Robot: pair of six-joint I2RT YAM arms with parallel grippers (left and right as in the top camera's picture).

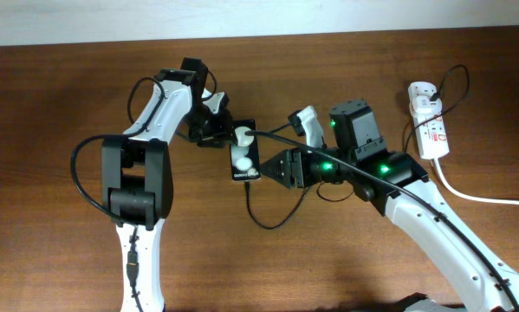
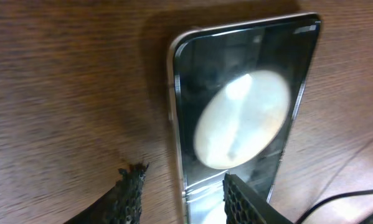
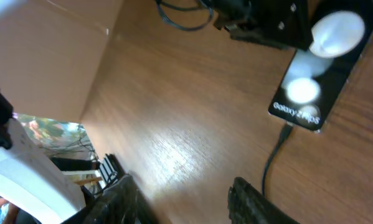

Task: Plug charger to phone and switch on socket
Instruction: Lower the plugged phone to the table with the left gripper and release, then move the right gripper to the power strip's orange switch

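Between the two grippers, flat on the desk (image 1: 60,78), lies the phone (image 1: 244,158), glossy screen up. The charger (image 3: 270,163) runs its thin black cable to the phone's end nearest the right gripper (image 3: 183,191). Its tip meets the port there, though I cannot tell whether it is fully seated. That gripper hovers well above the desk, fingers spread and empty. The left gripper (image 2: 185,186) is at the phone's other end, also spread and pinching nothing. One of its fingers is over the screen, the other over bare desk beside the phone's edge. The socket (image 1: 430,121) lies well beyond the right arm, far from both grippers.

The slack cable loops beside the right gripper, so swinging toward the socket could snag it and pull the tip out. The left finger could also drag the phone.

White lettering by the port reads "Galaxy Z", then probably "Flip5". The socket's red markings are too small to read.
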